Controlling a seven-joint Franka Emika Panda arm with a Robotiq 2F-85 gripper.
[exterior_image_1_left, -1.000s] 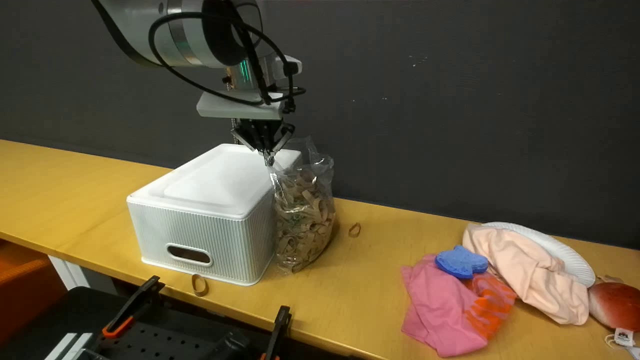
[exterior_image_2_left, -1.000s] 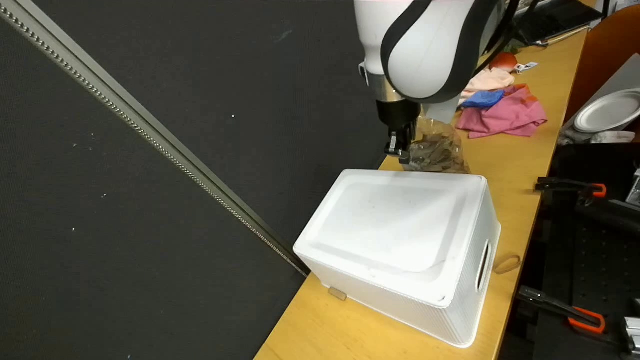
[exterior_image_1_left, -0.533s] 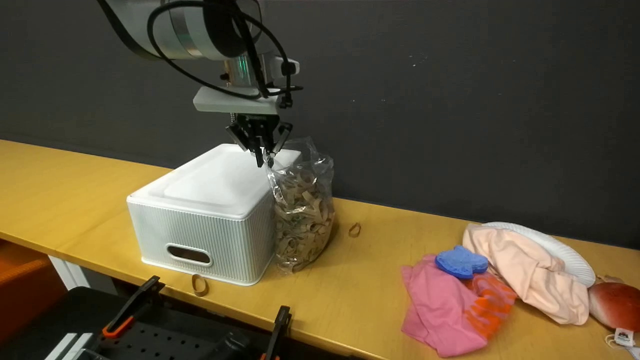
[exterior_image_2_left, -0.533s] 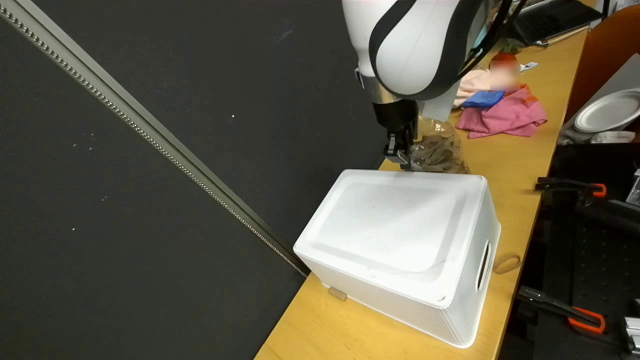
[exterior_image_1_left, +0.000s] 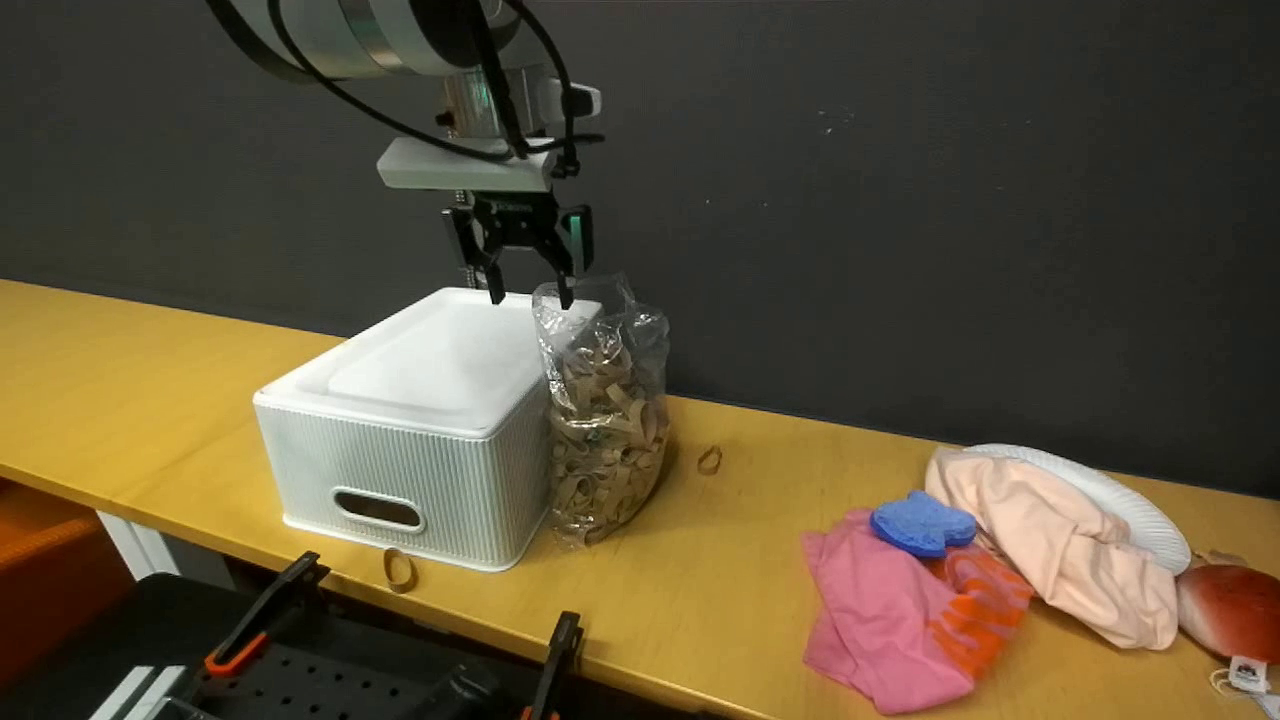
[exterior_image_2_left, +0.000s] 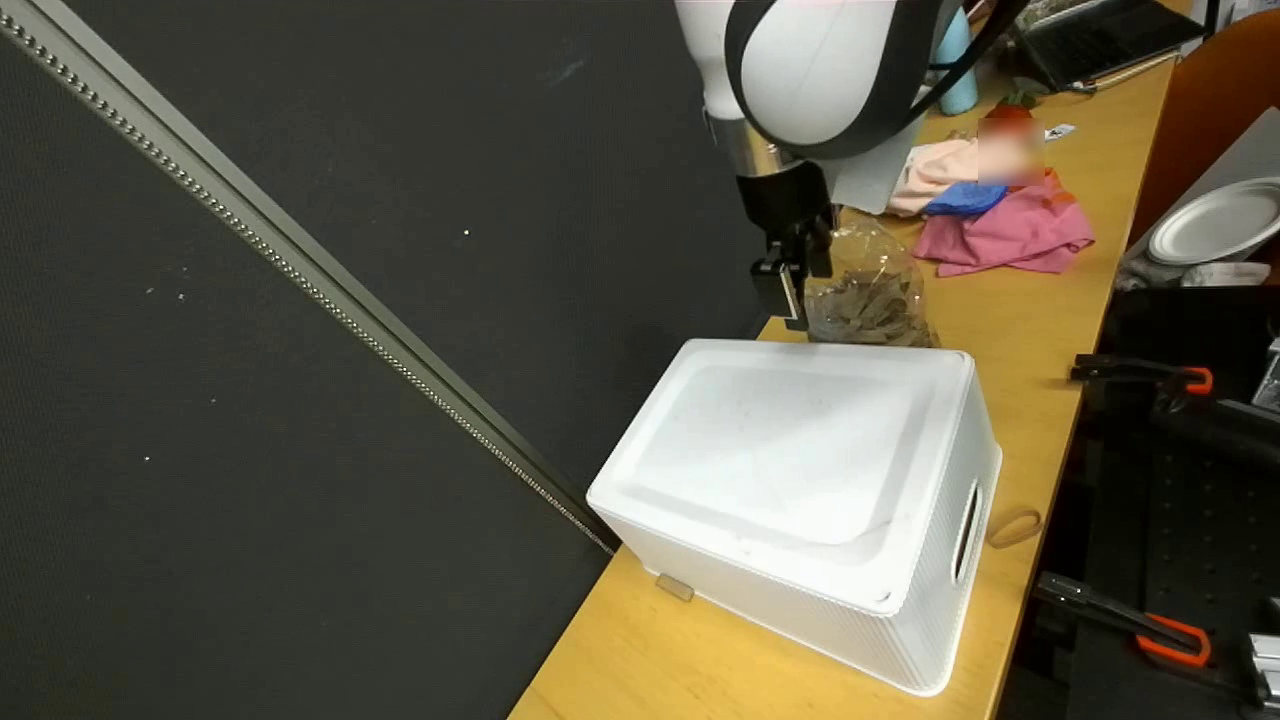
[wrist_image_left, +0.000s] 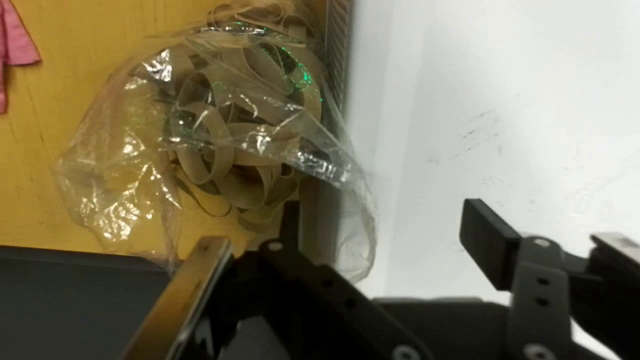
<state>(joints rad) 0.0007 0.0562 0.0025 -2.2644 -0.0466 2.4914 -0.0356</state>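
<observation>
Tag print: a small white fabric tag (exterior_image_1_left: 1248, 673) bears dark marks too small to read.
Gripper: the black two-fingered gripper (exterior_image_1_left: 531, 297) has its fingers spread well apart, gripping nothing; faint pale marks on its body cannot be made out.
Bag: a clear, glossy, crinkled plastic bag (exterior_image_1_left: 610, 430) stands upright just beside the white box, its loose mouth around fingertip height; in the wrist view one finger overlaps the film, though whether they touch cannot be told.
Tan bands: flat, matte strips curled into rings (wrist_image_left: 202, 145) fill the bag, with green glints among them.
White box: a plastic box (exterior_image_1_left: 400, 455) with finely ribbed walls, rounded corners, a smooth panelled top and a slot-shaped handhold.
Stray bands: one tan loop (exterior_image_1_left: 709, 471) lies near the bag, another (exterior_image_1_left: 403, 588) by the handhold; an exterior view shows a tan piece (exterior_image_2_left: 675, 587) at the box's base.
Table: yellow, wood-grained (exterior_image_1_left: 760, 560).
Cloth pile: a pink cloth with orange streaks (exterior_image_1_left: 885, 620), a blue lobed pad (exterior_image_1_left: 922, 524) on it, and a peach cloth (exterior_image_1_left: 1060, 545) over a fluted white plate (exterior_image_1_left: 1130, 505).
Rounded thing: smooth, red fading to cream (exterior_image_1_left: 1232, 610), beside the peach cloth.
</observation>
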